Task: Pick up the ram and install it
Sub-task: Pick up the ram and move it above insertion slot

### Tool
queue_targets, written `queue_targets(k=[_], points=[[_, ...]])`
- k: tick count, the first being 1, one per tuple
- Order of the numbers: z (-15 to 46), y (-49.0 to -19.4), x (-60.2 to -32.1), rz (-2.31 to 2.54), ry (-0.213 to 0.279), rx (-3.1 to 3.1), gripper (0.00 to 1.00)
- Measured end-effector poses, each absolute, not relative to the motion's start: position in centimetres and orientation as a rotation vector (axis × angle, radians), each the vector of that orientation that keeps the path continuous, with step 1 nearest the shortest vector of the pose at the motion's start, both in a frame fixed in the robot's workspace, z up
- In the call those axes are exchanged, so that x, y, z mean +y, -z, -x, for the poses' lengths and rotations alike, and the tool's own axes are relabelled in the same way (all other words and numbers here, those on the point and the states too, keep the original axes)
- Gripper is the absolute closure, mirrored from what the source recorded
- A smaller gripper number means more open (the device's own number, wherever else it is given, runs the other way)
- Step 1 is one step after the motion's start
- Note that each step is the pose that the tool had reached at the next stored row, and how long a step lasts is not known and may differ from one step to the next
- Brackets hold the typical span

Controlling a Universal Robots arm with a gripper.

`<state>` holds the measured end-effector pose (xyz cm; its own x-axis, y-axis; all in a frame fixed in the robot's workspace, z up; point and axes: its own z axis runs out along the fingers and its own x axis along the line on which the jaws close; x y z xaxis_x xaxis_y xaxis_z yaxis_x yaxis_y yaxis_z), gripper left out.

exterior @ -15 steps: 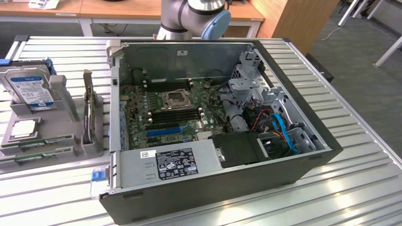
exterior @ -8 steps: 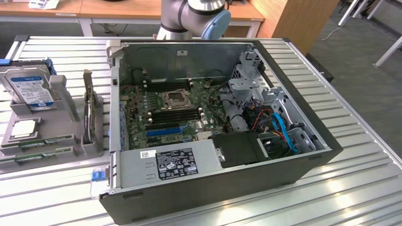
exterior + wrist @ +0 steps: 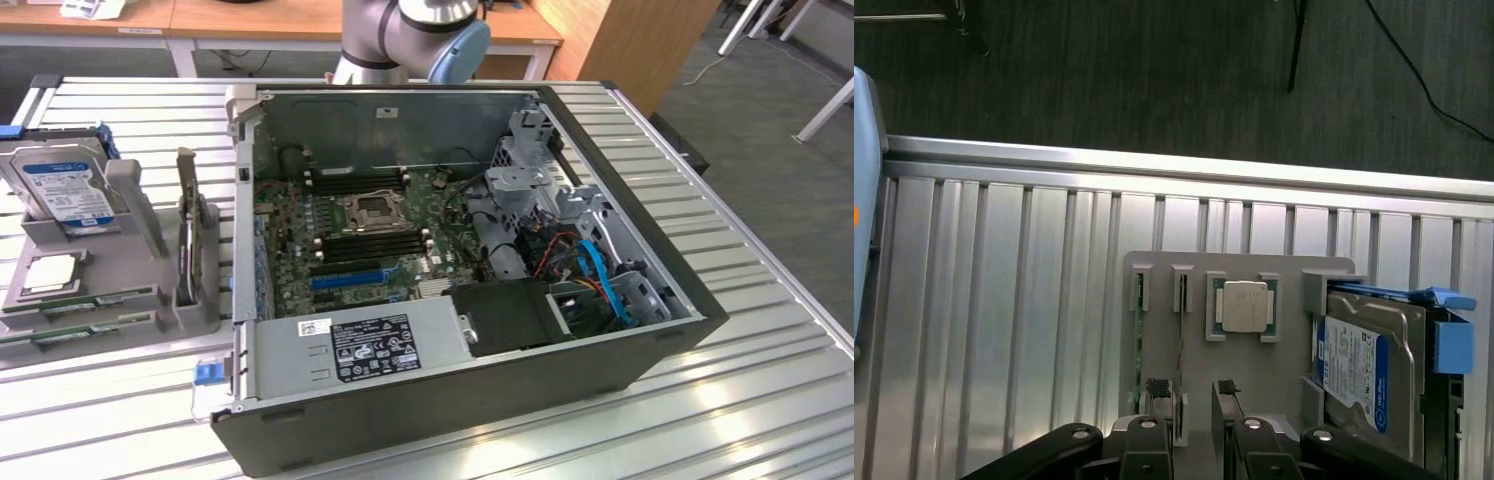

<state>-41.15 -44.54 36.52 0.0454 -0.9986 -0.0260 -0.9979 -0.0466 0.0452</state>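
wrist view: end effector (image 3: 1192, 393), jaws spread, near ram (image 3: 1138, 338) and blue-labelled drive (image 3: 1359, 375).

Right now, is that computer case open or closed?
Open: the computer case lies on its side, panel off, with the motherboard visible inside.

The open computer case (image 3: 467, 410) lay on the slatted table (image 3: 747, 420), its motherboard (image 3: 347, 235) facing up inside. Just beside the case, on the exterior view's left, sat a gray holder (image 3: 134, 205). There, a dark expansion card (image 3: 191, 230) stood upright nearest the case, with the blue-labelled hard drive (image 3: 60, 185) and the ram (image 3: 83, 299) farther out. And the arm (image 3: 414, 30) rose behind the case!
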Motion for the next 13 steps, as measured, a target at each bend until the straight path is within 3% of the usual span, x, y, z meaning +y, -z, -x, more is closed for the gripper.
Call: queue_targets(k=[13], points=[[41.1,-34.2,-44.7,-2.261,0.078,-2.159,0.71]])
